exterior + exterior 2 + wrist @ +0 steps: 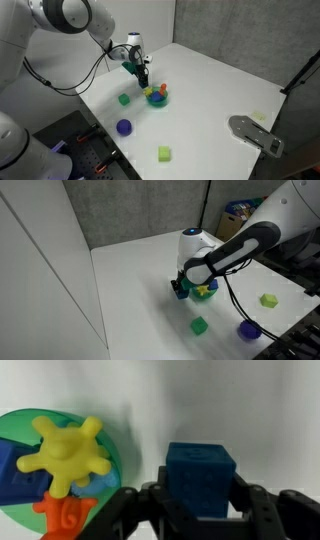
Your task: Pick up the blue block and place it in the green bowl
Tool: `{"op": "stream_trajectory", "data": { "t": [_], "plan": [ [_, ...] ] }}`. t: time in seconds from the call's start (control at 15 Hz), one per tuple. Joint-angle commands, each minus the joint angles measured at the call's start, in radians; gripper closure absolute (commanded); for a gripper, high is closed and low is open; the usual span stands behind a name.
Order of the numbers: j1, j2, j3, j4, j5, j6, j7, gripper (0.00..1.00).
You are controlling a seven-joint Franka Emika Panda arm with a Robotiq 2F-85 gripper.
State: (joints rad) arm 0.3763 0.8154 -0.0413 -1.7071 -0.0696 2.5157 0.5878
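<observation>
- Clamps the blue block (200,475) between the two dark fingers of the claw (200,495), closed snugly on its sides.
- Shows in the wrist view as a small dark blue cube, sharp-edged, with a faintly textured front face.
- Is just beside the green bowl (20,428), outside its rim; cannot tell whether touching the white table (260,400).
- Crowding the bowl: a yellow knobbed toy (65,452) over an orange piece (62,515).
- Scattered well apart in an exterior view: green cube (124,99), purple ball (124,127), yellow-green cube (164,153).
</observation>
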Motion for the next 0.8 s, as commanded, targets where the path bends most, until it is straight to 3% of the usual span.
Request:
{"op": "stream_trajectory", "data": {
  "t": [0.0,0.73],
  "plan": [
    [-0.029,-0.046,0.007,0.030,0.022,-0.061,-0.037,0.68],
    [-0.058,-0.099,-0.077,0.037,-0.020,-0.065,0.000,0.68]
  ]
}}
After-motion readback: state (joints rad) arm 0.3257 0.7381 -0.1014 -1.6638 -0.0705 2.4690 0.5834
